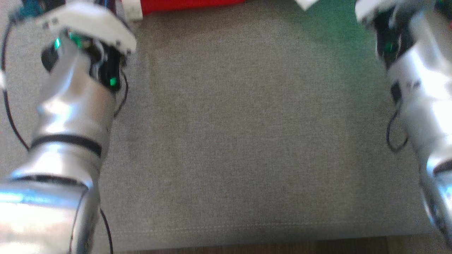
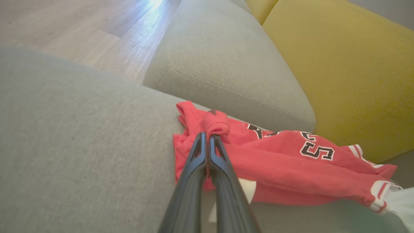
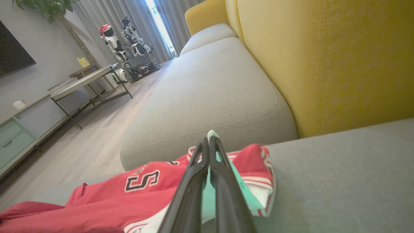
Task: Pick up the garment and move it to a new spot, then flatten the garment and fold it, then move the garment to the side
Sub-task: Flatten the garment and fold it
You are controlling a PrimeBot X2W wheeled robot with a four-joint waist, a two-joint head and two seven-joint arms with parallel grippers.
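Head view: the grey sofa (image 1: 240,141) seat spreads between the left arm (image 1: 67,120) and the right arm (image 1: 420,98). The garment (image 1: 190,4) is just a red strip at the top edge, so this view does not tell how either gripper stands. Left wrist view: the left gripper (image 2: 207,137) is closed, pinching a rolled red fold at one end of the garment. The garment is stretched between the two grippers over the seat near the yellow backrest (image 2: 349,64), its black-and-white lettering showing, with wooden floor (image 2: 81,29) beyond. Right wrist view: the right gripper (image 3: 208,142) is closed on the garment's other end, where red-and-white trim and a mint lining show around its fingers; this view adds the room behind the sofa. By my reading the task is at its first step. Both ends are gripped, and the garment is held stretched between the grippers and is being moved. Flattening, folding and setting it aside are all left.
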